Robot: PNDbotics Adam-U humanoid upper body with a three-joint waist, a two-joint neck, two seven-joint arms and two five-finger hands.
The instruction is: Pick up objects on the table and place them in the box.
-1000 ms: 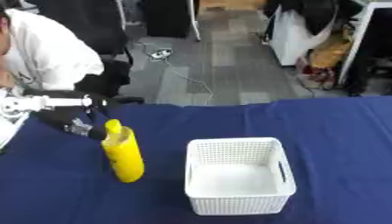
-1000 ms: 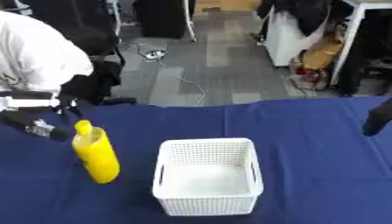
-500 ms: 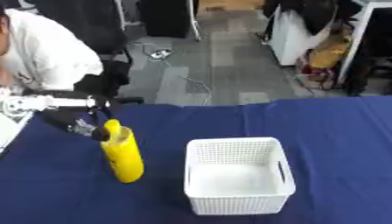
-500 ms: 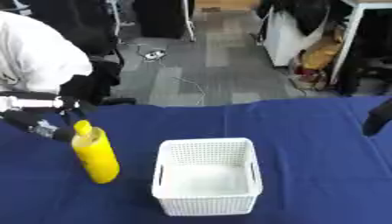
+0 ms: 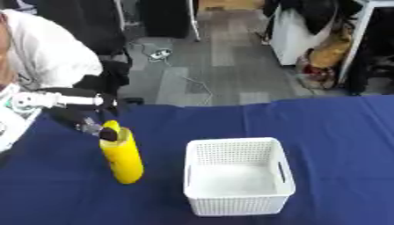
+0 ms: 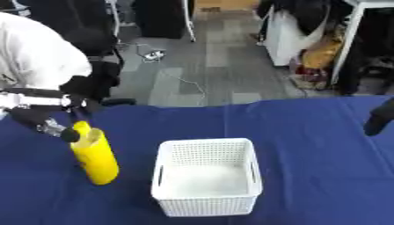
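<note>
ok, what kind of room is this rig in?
Probably an office or lab: grey carpet tiles, a power strip with a trailing cable on the floor, and a table under a blue cloth.

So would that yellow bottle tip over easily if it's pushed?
Probably. The bottle is tall and narrow and stands upright. Its smooth round body may slip or roll if it falls. The left hand touches only its top.

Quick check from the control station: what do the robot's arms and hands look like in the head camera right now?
The left arm comes in from the left edge as a silver-white tube ending in a black cuff, with a dark left hand and a metallic glint at its fingertips. Of the right hand only a plain black, rounded shape shows at the right edge of the right eye view. No cables or markings are visible on either.
</note>
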